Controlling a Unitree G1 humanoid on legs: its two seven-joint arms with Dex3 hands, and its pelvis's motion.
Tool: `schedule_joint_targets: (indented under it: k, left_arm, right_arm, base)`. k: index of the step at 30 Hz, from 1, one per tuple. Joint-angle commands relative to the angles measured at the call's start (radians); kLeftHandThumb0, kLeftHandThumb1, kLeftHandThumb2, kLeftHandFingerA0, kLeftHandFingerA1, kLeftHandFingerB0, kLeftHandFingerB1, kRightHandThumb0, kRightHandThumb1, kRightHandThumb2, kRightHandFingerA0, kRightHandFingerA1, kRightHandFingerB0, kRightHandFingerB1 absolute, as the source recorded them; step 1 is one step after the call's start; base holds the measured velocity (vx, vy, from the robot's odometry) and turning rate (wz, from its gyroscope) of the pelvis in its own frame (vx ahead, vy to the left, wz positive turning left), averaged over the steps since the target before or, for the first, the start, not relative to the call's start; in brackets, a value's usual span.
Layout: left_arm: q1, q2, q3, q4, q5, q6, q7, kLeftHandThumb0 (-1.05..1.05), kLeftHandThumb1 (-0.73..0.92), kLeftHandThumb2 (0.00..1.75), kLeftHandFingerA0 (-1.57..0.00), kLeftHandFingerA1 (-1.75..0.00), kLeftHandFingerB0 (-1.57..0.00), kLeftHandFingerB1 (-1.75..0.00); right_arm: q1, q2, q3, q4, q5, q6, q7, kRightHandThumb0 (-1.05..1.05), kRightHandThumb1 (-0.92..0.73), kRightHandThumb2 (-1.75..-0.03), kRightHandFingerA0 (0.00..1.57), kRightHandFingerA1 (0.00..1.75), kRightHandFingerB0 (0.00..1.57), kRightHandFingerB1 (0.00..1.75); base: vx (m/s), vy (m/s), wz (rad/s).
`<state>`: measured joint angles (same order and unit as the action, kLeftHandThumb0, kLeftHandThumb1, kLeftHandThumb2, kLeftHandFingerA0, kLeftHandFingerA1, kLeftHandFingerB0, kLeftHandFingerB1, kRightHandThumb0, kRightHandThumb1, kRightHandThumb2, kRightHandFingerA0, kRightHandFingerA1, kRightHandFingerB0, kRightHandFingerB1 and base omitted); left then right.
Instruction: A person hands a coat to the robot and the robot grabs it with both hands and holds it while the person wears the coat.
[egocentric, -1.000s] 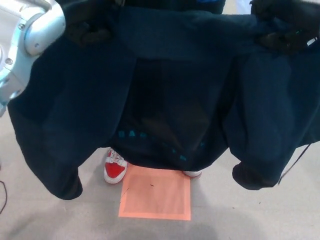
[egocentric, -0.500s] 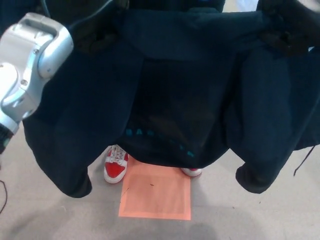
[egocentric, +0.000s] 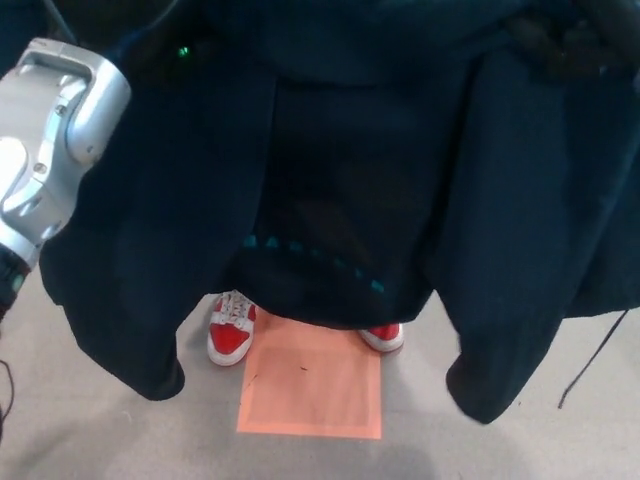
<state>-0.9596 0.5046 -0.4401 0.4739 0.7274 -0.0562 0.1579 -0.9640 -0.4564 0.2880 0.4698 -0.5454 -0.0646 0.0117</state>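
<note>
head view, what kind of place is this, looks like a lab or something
Probably an indoor lab or test space, though little of it shows. The floor is plain grey with an orange square marked on it, where a person in red shoes stands behind the held-up dark coat.

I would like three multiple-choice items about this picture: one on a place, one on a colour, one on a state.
1. Where is the orange floor mat?
A. below the coat's hem, by the shoes
B. on top of the coat
C. beside the robot's left arm, high in the picture

2. What colour are the person's shoes?
A. blue and black
B. red and white
C. all green

3. How is the dark coat?
A. folded on the floor
B. hanging spread wide, hem off the floor
C. rolled into a ball

Answers: 1 A, the mat lies just under the hem between the shoes; 2 B, red toes with white laces; 3 B, both sleeves dangle above the floor.
</note>
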Motion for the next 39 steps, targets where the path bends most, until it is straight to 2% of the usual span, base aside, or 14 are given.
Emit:
schedule_joint_targets:
  k: [1, 5, 20, 21, 22, 23, 24, 25, 26, 31, 32, 33, 36, 39]
  left_arm:
    - [-0.132, -0.010, 0.143, 0.205, -0.011, -0.084, 0.403, -0.33, 0.80, 0.63, -0.85, -1.75, -0.60, -1.63]
    - [-0.178, -0.001, 0.156, 0.218, -0.022, -0.072, 0.339, -0.39, 0.79, 0.69, -0.90, -1.62, -0.72, -1.42]
    - [-0.394, 0.060, 0.156, 0.426, 0.013, -0.204, 0.490, -0.32, 0.85, 0.63, -0.85, -1.75, -0.56, -1.70]
    - [-0.434, 0.074, 0.157, 0.446, 0.009, -0.220, 0.476, -0.31, 0.84, 0.62, -0.83, -1.75, -0.41, -1.64]
    - [-0.474, 0.088, 0.146, 0.471, 0.025, -0.231, 0.494, -0.29, 0.80, 0.65, -0.84, -1.75, -0.57, -0.79]
    - [-0.502, 0.099, 0.131, 0.491, 0.048, -0.236, 0.522, -0.29, 0.80, 0.65, -0.84, -1.75, -0.57, -0.79]
    - [-0.555, 0.117, 0.118, 0.515, 0.063, -0.238, 0.514, -0.35, 0.57, 0.88, -1.16, -1.42, -0.75, -1.16]
    - [-0.569, 0.122, 0.113, 0.524, 0.066, -0.239, 0.512, -0.35, 0.57, 0.88, -1.16, -1.42, -0.75, -1.16]
    - [-0.592, 0.126, 0.113, 0.537, 0.061, -0.238, 0.499, -0.25, 0.69, 0.62, -0.86, -1.75, -0.84, -1.13]
    - [-0.739, 0.144, 0.098, 0.622, 0.060, -0.238, 0.470, -0.33, 0.60, 0.60, -0.89, -1.75, -0.83, -1.06]
    - [-0.761, 0.141, 0.086, 0.638, 0.075, -0.217, 0.489, -0.44, 0.54, 0.88, -1.24, -1.46, -0.86, -1.23]
    - [-0.780, 0.140, 0.080, 0.652, 0.079, -0.211, 0.495, -0.34, 0.81, 0.64, -0.92, -1.75, -0.65, -1.67]
    - [-0.847, 0.141, 0.081, 0.698, 0.062, -0.232, 0.479, -0.35, 0.83, 0.65, -0.92, -1.75, -0.65, -1.75]
    - [-0.942, 0.151, 0.036, 0.748, 0.102, -0.218, 0.474, -0.35, 0.78, 0.63, -0.94, -1.75, -0.73, -1.49]
  right_arm:
    - [-0.171, 0.041, -0.199, 0.158, 0.059, 0.000, -0.350, -0.44, -0.88, -0.68, 1.05, 1.53, 0.86, 1.49]
    - [-0.209, 0.041, -0.213, 0.172, 0.059, 0.001, -0.329, -0.45, -0.88, -0.67, 0.96, 1.75, 0.70, 1.70]
    - [-0.402, 0.006, -0.246, 0.312, 0.033, -0.059, -0.370, -0.41, -0.87, -0.66, 0.87, 1.75, 0.63, 1.63]
    - [-0.445, -0.004, -0.246, 0.342, 0.032, -0.060, -0.368, -0.43, -0.87, -0.65, 0.88, 1.75, 0.61, 1.70]
    - [-0.484, -0.017, -0.242, 0.372, 0.025, -0.071, -0.372, -0.42, -0.87, -0.65, 0.87, 1.75, 0.61, 1.68]
    - [-0.510, -0.027, -0.236, 0.393, 0.017, -0.084, -0.378, -0.42, -0.87, -0.65, 0.87, 1.75, 0.61, 1.68]
    - [-0.562, -0.049, -0.222, 0.433, -0.003, -0.106, -0.395, -0.41, -0.87, -0.66, 0.89, 1.75, 0.67, 1.70]
    - [-0.577, -0.055, -0.218, 0.446, -0.008, -0.113, -0.400, -0.41, -0.87, -0.66, 0.89, 1.75, 0.67, 1.70]
    - [-0.601, -0.060, -0.214, 0.468, -0.008, -0.125, -0.402, -0.42, -0.86, -0.66, 0.90, 1.75, 0.67, 1.70]
    - [-0.761, -0.093, -0.187, 0.574, -0.020, -0.101, -0.364, -0.43, -0.84, -0.70, 1.11, 1.46, 0.89, 1.48]
    - [-0.783, -0.097, -0.188, 0.588, -0.013, -0.103, -0.354, -0.42, -0.85, -0.68, 1.06, 1.57, 0.88, 1.53]
    - [-0.801, -0.100, -0.188, 0.603, -0.009, -0.109, -0.350, -0.44, -0.82, -0.74, 0.98, 1.67, 0.85, 1.55]
    - [-0.870, -0.114, -0.181, 0.660, -0.004, -0.127, -0.339, -0.42, -0.84, -0.66, 0.98, 1.74, 0.80, 1.65]
    - [-0.968, -0.129, -0.158, 0.725, -0.017, -0.113, -0.319, -0.41, -0.83, -0.65, 0.92, 1.75, 0.70, 1.67]
  base:
    - [0.00, 0.000, 0.00]
    - [0.00, 0.000, 0.00]
    - [0.00, 0.000, 0.00]
    - [0.00, 0.000, 0.00]
    - [0.00, 0.000, 0.00]
    - [0.00, 0.000, 0.00]
    - [0.00, 0.000, 0.00]
    - [0.00, 0.000, 0.00]
    - [0.00, 0.000, 0.00]
    - [0.00, 0.000, 0.00]
    - [0.00, 0.000, 0.00]
    - [0.00, 0.000, 0.00]
    - [0.00, 0.000, 0.00]
    - [0.00, 0.000, 0.00]
